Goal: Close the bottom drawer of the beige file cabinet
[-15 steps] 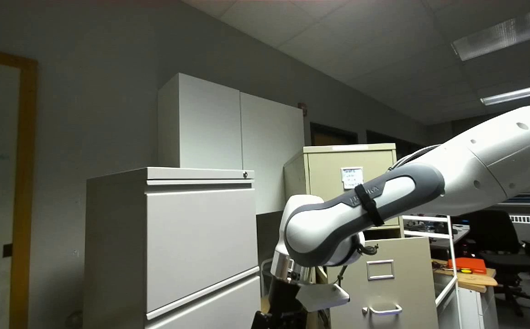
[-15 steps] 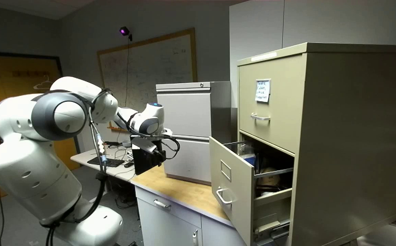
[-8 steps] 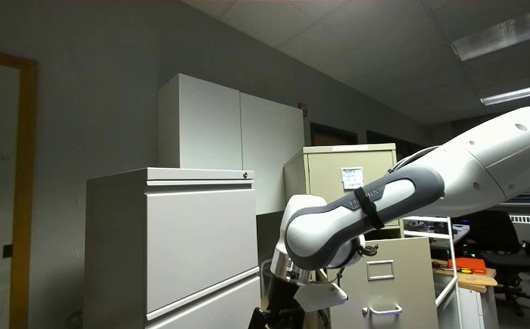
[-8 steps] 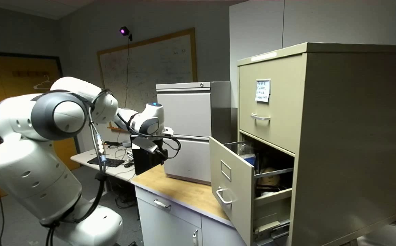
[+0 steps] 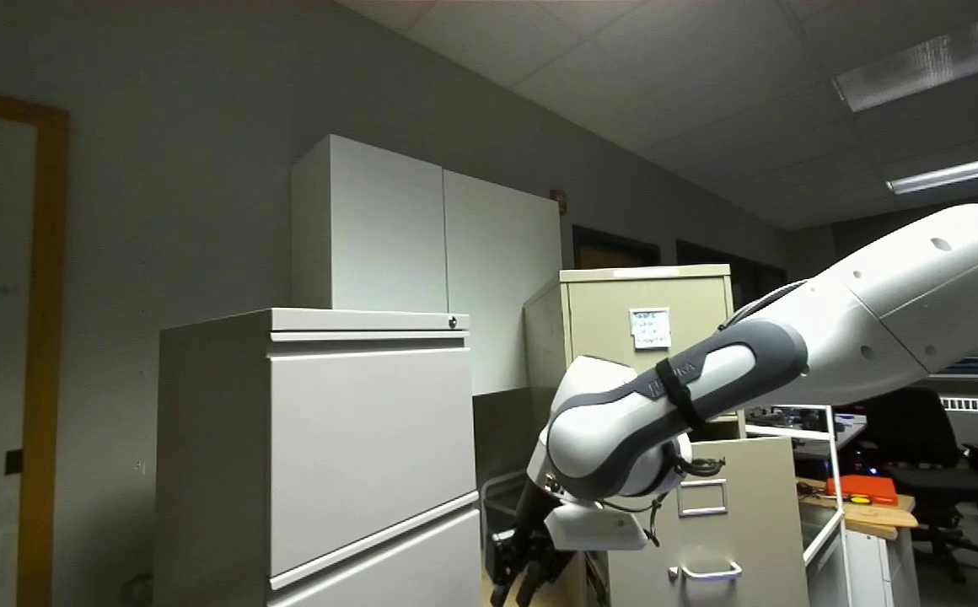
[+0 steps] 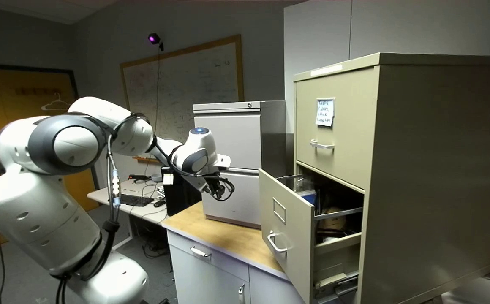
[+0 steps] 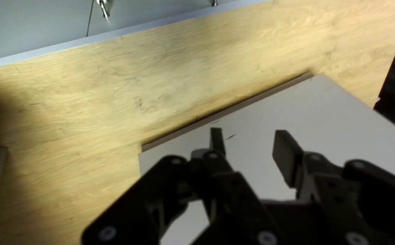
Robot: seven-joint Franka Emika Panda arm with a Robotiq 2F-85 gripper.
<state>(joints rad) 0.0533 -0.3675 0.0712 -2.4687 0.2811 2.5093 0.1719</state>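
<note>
Swinging toward the beige file cabinet [image 6: 414, 169], the hand [image 7: 251, 146] has drawn nearer over the last half second, tipping as it came. Its jaws stand spread in the wrist view, holding nothing. The bottom drawer [image 6: 298, 232] has not budged: it juts well out from the cabinet's front, and the hand is apart from it, pointing down toward the wooden surface [image 6: 228, 236] beside the cabinet. That makes this the approach, I judge, with the closing not yet begun; the hand probably needs to get squarely before the cabinet's drawer to push.
</note>
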